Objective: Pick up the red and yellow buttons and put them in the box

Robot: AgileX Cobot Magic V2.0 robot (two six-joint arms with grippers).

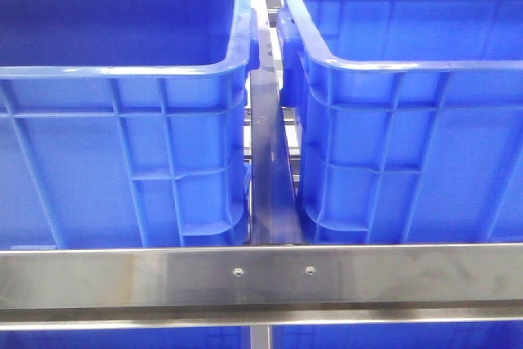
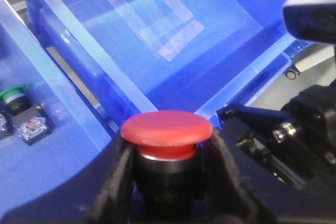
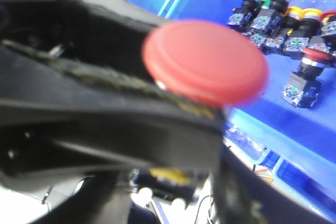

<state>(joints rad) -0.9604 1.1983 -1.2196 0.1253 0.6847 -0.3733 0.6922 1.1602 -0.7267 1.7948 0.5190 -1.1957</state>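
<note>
Two blue bins fill the front view, the left bin and the right bin side by side with a narrow gap between them, where a grey metal strip runs back. A steel rail crosses in front of both and hides their bases; no buttons or arms can be made out from here, only a small dark object at the top edge. In the left wrist view the left claw is clamped on one red button, its fingers pressed to either side of the black body under the red cap, held over a blue bin's rim. Off to one side on a blue floor lie one green button and a grey switch block. In the right wrist view a red button sits very close and blurred; whether the right claw's jaws are closed on it cannot be told. Beyond it, a cluster on the blue floor shows about four yellow caps, one green and two red, several overlapping.
</note>
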